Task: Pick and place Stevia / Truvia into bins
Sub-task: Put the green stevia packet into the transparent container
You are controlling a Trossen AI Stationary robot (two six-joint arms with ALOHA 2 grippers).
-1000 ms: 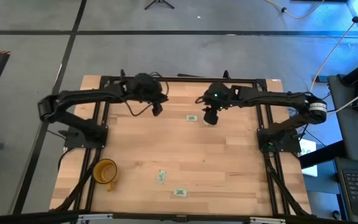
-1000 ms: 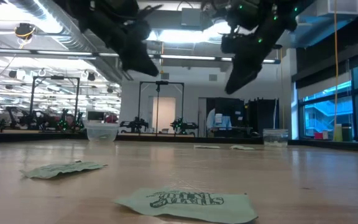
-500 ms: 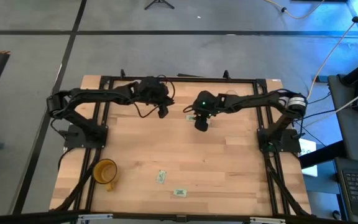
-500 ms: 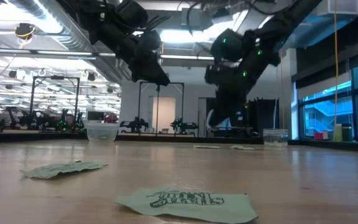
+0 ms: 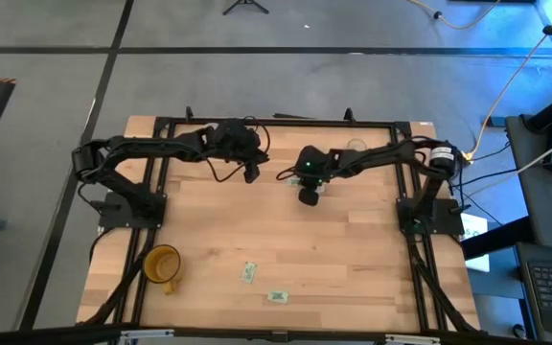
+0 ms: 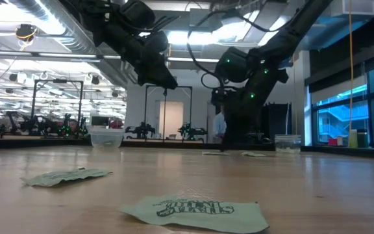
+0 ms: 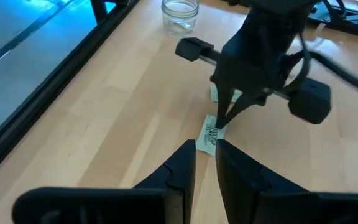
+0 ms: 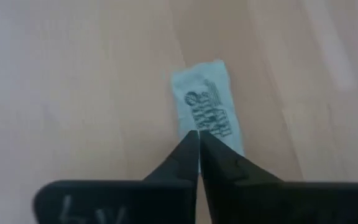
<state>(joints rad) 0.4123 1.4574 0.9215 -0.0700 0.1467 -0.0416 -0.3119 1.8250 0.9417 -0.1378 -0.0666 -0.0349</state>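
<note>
Down at the far middle of the table, the right gripper (image 8: 199,138) has its jaws pinched together on a whitish green-printed paper sachet (image 8: 207,113), seemingly nipping its edge. Just left, the left gripper (image 7: 206,155) hangs slightly parted, empty. A small clear round cup (image 7: 180,15) stands beyond.

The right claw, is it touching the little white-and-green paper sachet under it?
Touching. In the right wrist view, the right claw has its shut tips pressed on the sachet.
</note>
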